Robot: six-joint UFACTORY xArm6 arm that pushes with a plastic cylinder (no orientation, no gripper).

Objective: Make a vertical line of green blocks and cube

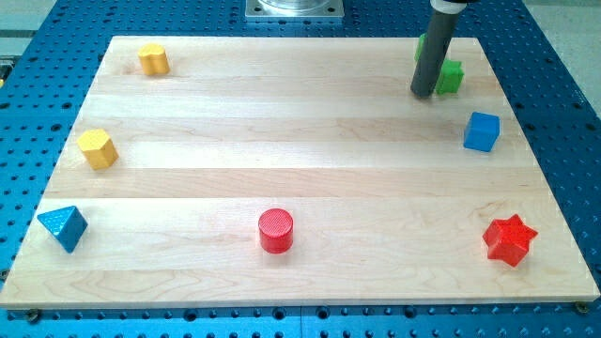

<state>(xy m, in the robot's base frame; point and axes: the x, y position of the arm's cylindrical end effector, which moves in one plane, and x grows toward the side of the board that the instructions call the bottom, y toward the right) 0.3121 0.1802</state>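
Observation:
My tip (423, 93) rests on the board at the view's top right. A green block (451, 76) sits right beside it on its right, touching or nearly touching; its shape is partly hidden. Another bit of green (420, 49) shows behind the rod, mostly hidden. A blue cube (482, 131) lies below and to the right of the tip, apart from the green block.
The wooden board (282, 141) also holds a yellow block (153, 59) at top left, a yellow hexagonal block (98, 148) at the left, a blue triangular block (63, 226) at bottom left, a red cylinder (276, 230) at bottom centre, and a red star (509, 239) at bottom right.

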